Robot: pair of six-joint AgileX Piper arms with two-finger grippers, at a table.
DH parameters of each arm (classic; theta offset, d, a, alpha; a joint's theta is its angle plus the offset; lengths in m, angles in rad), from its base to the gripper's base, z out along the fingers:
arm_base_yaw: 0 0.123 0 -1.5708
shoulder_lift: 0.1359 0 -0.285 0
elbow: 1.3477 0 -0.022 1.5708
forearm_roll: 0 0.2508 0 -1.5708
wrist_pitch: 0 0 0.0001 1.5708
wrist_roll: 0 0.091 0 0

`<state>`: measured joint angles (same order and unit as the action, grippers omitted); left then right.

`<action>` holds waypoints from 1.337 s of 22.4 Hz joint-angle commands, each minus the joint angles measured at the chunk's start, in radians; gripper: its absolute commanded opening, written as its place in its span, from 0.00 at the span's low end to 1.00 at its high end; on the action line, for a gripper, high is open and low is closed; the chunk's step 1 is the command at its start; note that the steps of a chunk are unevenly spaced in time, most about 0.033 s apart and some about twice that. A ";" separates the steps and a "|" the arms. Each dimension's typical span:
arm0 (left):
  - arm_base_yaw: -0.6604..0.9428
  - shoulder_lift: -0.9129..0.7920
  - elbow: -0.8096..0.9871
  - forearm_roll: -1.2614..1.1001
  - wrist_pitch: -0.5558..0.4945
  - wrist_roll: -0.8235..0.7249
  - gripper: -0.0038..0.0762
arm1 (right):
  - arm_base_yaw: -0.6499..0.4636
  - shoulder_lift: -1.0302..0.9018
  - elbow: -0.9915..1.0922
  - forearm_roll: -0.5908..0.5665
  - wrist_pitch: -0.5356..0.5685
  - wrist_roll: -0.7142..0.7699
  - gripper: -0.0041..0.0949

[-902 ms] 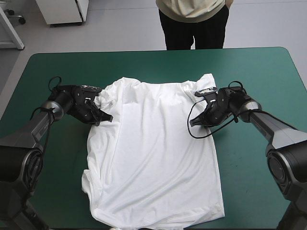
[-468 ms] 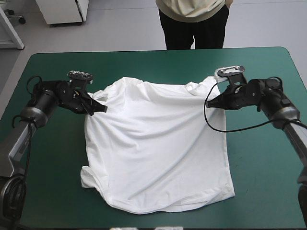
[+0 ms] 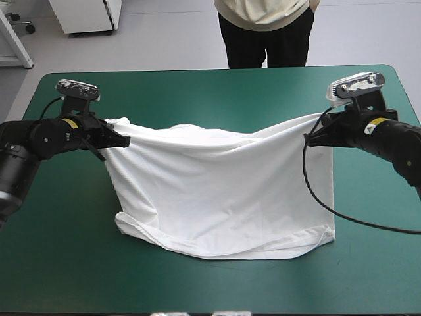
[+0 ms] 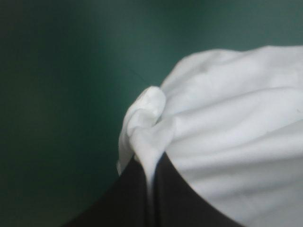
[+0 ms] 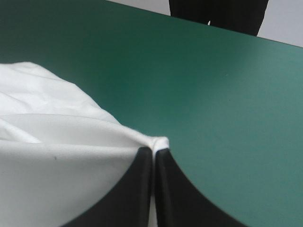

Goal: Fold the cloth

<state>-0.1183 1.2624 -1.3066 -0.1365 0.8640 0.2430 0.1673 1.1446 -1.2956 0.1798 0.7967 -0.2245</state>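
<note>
The T-shirt (image 3: 220,191) is held raised over the middle of the teal-green table (image 3: 197,85), its near hem resting on the cover. Its left corner is clenched in the left claw (image 3: 122,140), and its right corner in the right claw (image 3: 310,138).

A: Is there any writing you can read to me here?
B: None you could read. You have a small yellow sticker (image 3: 68,122) just behind the left hand (image 3: 123,140), and a second yellow sticker (image 3: 377,121) just behind the right hand (image 3: 309,138); whatever is printed on either is too small to make out.
A: And close to the hands, in the wrist views?
B: No lettering shows there for you either.
</note>
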 commanded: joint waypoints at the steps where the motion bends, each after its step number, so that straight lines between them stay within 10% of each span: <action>1: -0.001 -0.112 -0.031 -0.017 -0.064 -0.003 0.04 | -0.007 -0.091 -0.027 0.010 -0.042 -0.012 0.02; 16: -0.001 -0.405 -0.179 -0.007 -0.052 0.004 0.04 | -0.007 -0.348 -0.259 -0.019 0.111 -0.013 0.02; 30: -0.001 -0.202 -0.276 -0.032 0.077 -0.044 0.04 | -0.007 -0.080 -0.360 0.016 0.170 -0.025 0.02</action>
<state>-0.1183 1.0150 -1.5577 -0.1467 1.0504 0.2111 0.1673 0.9996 -1.6369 0.1813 1.1070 -0.2288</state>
